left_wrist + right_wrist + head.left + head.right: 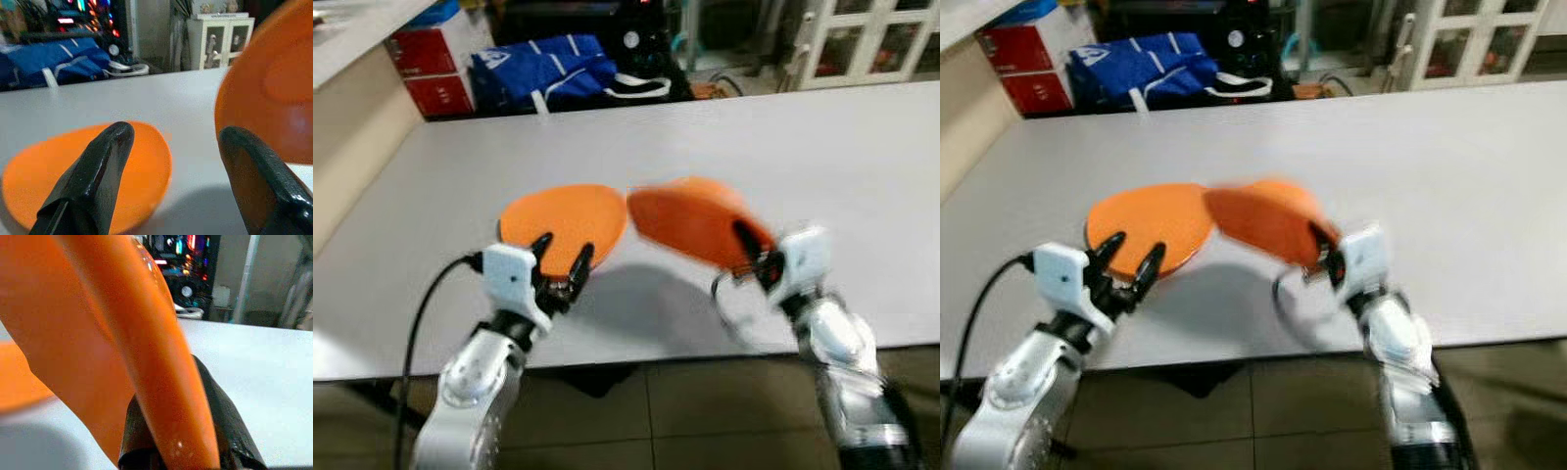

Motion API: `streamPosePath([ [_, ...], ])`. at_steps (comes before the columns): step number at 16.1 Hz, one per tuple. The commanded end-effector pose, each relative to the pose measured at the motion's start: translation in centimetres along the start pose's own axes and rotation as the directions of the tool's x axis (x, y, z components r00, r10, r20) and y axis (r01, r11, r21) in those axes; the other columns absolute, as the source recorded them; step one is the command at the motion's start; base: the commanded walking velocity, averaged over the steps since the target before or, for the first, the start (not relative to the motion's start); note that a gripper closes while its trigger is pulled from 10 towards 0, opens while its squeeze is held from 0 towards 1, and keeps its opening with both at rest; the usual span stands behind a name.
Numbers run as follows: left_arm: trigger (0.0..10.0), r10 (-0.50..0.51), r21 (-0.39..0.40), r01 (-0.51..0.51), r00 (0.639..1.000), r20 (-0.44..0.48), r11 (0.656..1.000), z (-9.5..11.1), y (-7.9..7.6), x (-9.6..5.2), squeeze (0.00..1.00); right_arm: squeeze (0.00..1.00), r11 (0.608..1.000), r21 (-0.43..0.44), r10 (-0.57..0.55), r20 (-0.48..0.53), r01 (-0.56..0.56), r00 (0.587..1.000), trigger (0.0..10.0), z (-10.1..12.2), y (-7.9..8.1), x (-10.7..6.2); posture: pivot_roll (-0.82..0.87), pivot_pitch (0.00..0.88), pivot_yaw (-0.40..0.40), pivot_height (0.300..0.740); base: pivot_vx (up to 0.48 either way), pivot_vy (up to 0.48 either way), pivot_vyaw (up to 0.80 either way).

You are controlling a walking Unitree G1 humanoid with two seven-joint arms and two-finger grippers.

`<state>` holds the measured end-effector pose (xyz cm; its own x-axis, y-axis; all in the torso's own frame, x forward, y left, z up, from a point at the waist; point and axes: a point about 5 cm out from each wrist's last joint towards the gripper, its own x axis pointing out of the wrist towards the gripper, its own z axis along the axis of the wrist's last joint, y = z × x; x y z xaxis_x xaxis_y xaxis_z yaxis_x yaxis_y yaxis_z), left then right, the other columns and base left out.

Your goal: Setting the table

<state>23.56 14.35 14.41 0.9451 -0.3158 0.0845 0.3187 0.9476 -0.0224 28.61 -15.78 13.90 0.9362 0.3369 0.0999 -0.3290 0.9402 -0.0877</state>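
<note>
Orange and smooth, a flat plate [566, 222] lies on the pale grey table [822, 166] toward the near left, while an orange bowl [693, 220] is held tilted above the table just to its right, their edges almost meeting. From the left eye, the left gripper [562, 262] moves above the near rim of the flat plate with its two black fingers spread apart and nothing between them; the right gripper [751, 250] is clamped on the near right rim of the tilted bowl, which looks blurred. Beyond the far edge of the table sit a blue bag [543, 67], red boxes [429, 67] at the far left and a white cabinet [867, 39] at the far right. The right eye gives the same layout, with a shadow on the table under the raised bowl and tiled floor [1263, 411] below the near table edge. The left wrist camera looks between its two parted, rounded black fingers [90, 181], past them to the flat plate on the table and to the glossy underside of the raised bowl. The right wrist camera looks along the thin curved rim of the raised bowl, which is pinched between its black fingers [222, 423], the table stretching behind.
</note>
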Motion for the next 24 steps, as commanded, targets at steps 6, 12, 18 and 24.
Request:
streamPosePath([
  [6, 10.0, -0.029, 0.016, 0.029, 1.000, 0.000, 0.999, 1.0, -0.1, 0.7, 0.00, 0.00, 0.913, 0.405, -0.042, 0.000, 0.038, 0.999, 0.0, 5.5, -0.1, 7.4, -0.17, 0.000, 0.115, 0.740, 0.000, 0.000, 0.00],
  [12, 10.0, -0.047, 0.009, 0.047, 0.999, -0.019, 0.999, 1.1, 0.0, 0.9, 0.00, 0.00, 0.839, 0.334, -0.339, -0.298, 0.430, 0.893, 0.0, 3.0, -5.2, 8.4, -0.17, 0.000, 0.115, 0.740, 0.000, 0.000, 0.00],
  [18, 10.0, -0.040, 0.012, 0.040, 0.999, -0.019, 0.999, 1.1, 0.3, 0.7, 0.00, 0.00, 0.766, 0.299, -0.395, -0.480, 0.569, 0.783, 0.0, 1.2, -5.6, 8.8, -0.16, 0.000, 0.112, 0.740, 0.000, 0.000, 0.00],
  [24, 10.0, -0.039, 0.016, 0.039, 0.999, -0.019, 0.999, 1.1, 0.4, 0.7, 0.00, 0.00, 0.701, 0.319, -0.356, -0.619, 0.638, 0.700, 0.0, -0.7, -5.1, 8.7, -0.14, 0.000, 0.107, 0.740, 0.000, 0.000, 0.00],
])
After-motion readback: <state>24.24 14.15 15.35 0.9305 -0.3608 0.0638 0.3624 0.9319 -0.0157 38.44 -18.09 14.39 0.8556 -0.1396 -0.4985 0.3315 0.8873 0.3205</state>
